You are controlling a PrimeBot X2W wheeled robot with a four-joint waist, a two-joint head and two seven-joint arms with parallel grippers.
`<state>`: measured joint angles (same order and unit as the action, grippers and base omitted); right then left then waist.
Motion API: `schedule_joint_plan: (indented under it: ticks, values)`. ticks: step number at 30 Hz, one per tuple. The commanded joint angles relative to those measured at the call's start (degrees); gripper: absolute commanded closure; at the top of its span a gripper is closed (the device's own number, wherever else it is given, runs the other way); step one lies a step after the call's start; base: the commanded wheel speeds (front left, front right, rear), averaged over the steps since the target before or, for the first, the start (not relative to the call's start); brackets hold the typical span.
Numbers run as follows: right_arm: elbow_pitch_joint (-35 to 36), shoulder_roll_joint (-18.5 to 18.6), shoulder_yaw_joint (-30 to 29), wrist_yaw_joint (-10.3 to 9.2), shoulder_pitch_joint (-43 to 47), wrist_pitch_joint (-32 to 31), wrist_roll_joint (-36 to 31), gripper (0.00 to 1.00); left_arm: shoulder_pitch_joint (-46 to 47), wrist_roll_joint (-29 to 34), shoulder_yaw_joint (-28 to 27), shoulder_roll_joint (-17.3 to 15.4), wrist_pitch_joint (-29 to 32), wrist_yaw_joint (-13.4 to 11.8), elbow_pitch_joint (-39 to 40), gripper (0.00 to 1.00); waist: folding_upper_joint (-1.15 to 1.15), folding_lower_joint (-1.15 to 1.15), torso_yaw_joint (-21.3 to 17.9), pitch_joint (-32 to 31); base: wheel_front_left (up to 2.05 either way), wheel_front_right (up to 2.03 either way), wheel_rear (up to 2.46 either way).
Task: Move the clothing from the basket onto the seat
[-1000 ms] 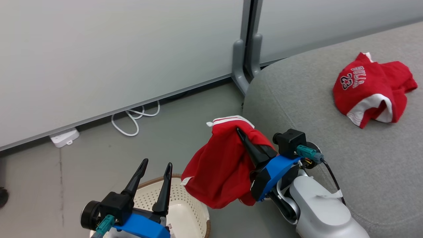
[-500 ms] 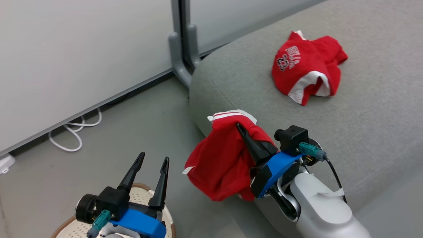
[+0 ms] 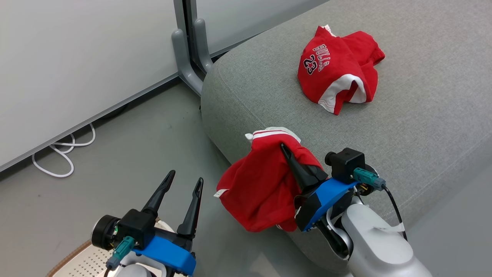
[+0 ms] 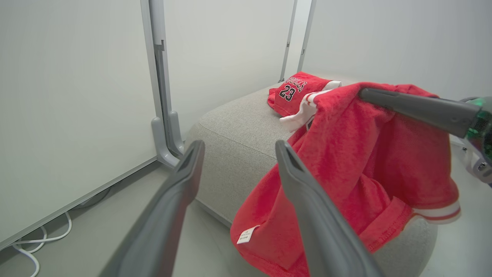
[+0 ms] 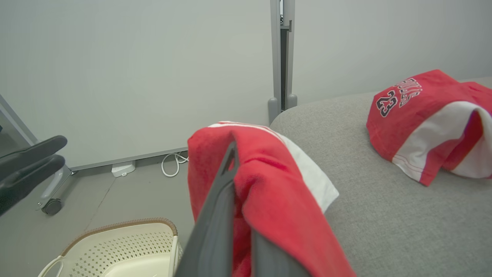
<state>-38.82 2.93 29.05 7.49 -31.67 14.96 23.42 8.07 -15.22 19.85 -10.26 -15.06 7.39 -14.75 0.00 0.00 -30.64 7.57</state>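
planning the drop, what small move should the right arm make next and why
Probably carry the right gripper forward, over the seat, before opening: its jaws are shut on the red garment, which hangs at the seat's edge, partly over the floor, so a release here might miss.

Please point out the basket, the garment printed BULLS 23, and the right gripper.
basket [image 5: 123, 244], right wrist view, on the perforated wall.
BULLS 23 garment [image 3: 334, 71], head view, on the red fabric.
right gripper [image 3: 283, 147], head view, between its fingertips.
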Motion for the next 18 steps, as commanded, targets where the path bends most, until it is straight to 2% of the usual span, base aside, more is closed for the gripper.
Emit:
schedule_joint_plan:
  ticks: [1, 10, 14, 18]
  values:
    - [0.3, -0.1, -0.1, 0.02, 0.4, 0.3, 0.0, 1.00, 0.6, -0.2, 0.1, -0.2, -0.2, 0.1, -0.1, 0.00, 0.00, 0.00, 0.0, 0.0, 0.00, 0.00, 0.00]
    - [0.0, 0.7, -2.1, 0.01, -4.6, 0.3, -0.1, 1.00, 1.0, 1.4, -0.3, 0.2, -0.2, 0.1, 0.5, 0.00, 0.00, 0.00, 1.4, 1.7, 0.00, 0.00, 0.00]
    - [1.0, 4.7, -5.1, 0.01, -10.4, -1.3, 0.2, 1.00, 2.5, 2.0, 0.2, -0.5, -0.2, 0.1, 1.0, 0.00, 0.00, 0.00, 2.7, 4.5, 0.00, 0.00, 0.00]
    - [3.6, 11.8, -8.3, 0.01, -17.8, -5.6, 0.1, 1.00, 4.7, 2.5, 0.4, -1.3, -0.2, 0.1, 1.7, 0.00, 0.00, 0.00, 4.3, 8.2, 0.00, 0.00, 0.00]
